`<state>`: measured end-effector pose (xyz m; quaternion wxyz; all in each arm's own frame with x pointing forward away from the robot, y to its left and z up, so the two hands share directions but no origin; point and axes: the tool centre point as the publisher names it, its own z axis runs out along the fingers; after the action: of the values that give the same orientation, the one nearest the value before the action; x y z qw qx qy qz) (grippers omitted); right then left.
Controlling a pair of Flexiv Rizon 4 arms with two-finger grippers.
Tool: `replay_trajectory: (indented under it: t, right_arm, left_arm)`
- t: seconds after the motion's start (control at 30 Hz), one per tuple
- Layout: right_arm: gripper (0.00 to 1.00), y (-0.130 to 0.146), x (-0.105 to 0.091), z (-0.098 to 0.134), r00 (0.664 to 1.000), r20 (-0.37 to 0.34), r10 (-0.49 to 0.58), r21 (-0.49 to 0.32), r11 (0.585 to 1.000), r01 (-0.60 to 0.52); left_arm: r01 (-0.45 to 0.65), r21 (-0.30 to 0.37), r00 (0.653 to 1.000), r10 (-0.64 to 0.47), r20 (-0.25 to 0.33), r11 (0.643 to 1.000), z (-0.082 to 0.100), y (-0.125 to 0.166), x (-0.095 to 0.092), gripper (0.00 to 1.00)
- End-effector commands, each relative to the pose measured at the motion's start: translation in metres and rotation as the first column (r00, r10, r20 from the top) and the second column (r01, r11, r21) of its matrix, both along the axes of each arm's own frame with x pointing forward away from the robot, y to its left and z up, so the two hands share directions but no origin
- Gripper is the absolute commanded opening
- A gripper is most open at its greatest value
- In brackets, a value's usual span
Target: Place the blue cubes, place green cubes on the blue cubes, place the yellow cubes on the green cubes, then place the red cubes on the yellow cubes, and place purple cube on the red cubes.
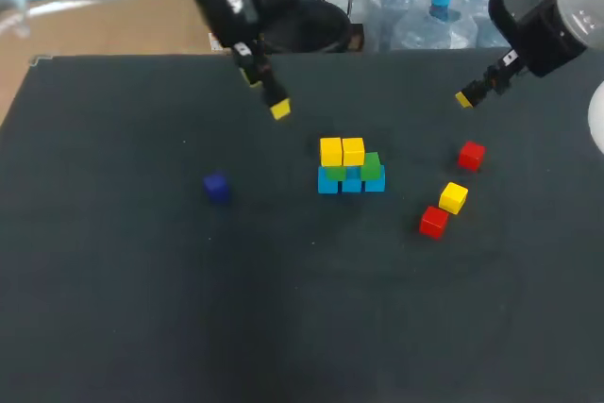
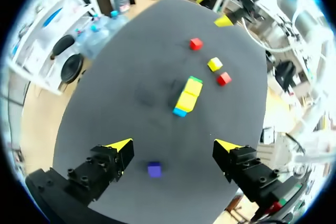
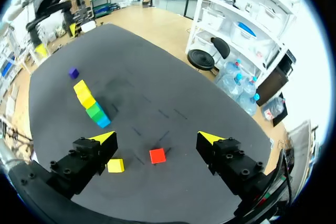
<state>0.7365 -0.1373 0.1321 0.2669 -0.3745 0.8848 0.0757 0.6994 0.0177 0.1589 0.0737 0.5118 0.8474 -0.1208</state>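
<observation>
Cubes make a half-built stack near the middle of the table (image 1: 142,309). Three blue cubes (image 1: 351,182) sit in a row at its base. One green cube (image 1: 371,165) is bare at the row's right end. Two stacked yellow cubes (image 1: 330,151) cover the rest of the green layer, so I take it as three greens but cannot count them for sure.

To the right lie a loose yellow cube (image 1: 453,197) and, just beside it, a near red cube (image 1: 433,222). A far red cube (image 1: 471,155) lies farther back, making two reds and three yellows in all. The single purple cube (image 1: 216,187) sits alone, well to the left.

Both tools are released and hold nothing. The left gripper (image 1: 267,93) hangs behind and left of the stack, and the right gripper (image 1: 477,89) hangs above the far red cube.

The main risk, as I judge it, is in picking up the loose yellow. Spread fingers could catch the red cube next to it. Setting it down beside the two placed yellows could also push them off their greens.
</observation>
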Motion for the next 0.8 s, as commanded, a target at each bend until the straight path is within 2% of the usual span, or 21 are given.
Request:
replay_trajectory:
  t: [0.03,0.13,0.23,0.43,0.57,0.67,0.8]
  right_arm:
    - [1.00,0.010,0.001,0.008,0.998,-0.029,0.054,-0.050,0.997,-0.056]
    - [1.00,0.018,-0.004,0.010,0.989,-0.075,0.127,-0.113,0.984,-0.135]
    - [1.00,0.023,-0.015,0.007,0.975,-0.131,0.182,-0.159,0.966,-0.202]
    - [1.00,0.022,-0.038,-0.014,0.962,-0.222,0.160,-0.160,0.967,-0.198]
    - [1.00,0.027,-0.057,-0.024,0.954,-0.257,0.155,-0.137,0.971,-0.194]
    - [1.00,0.034,-0.069,-0.032,0.942,-0.283,0.180,-0.129,0.966,-0.223]
    - [1.00,0.036,-0.080,-0.042,0.935,-0.303,0.183,-0.137,0.963,-0.233]
  left_arm:
    - [-0.169,-0.380,0.945,0.259,0.200,0.910,0.002,0.037,-0.016,1.00]
    - [-0.205,-0.421,0.923,0.317,0.216,0.883,0.006,0.045,-0.012,1.00]
    - [-0.211,-0.414,0.922,0.321,0.217,0.885,0.001,0.051,-0.010,1.00]
    - [-0.208,-0.416,0.924,0.318,0.215,0.885,-0.003,0.053,-0.012,1.00]
    - [-0.209,-0.411,0.918,0.323,0.230,0.887,-0.006,0.054,-0.013,1.00]
    - [-0.239,-0.432,0.899,0.367,0.241,0.870,-0.006,0.060,-0.012,1.00]
    - [-0.276,-0.490,0.860,0.440,0.258,0.827,0.002,0.067,-0.007,1.00]
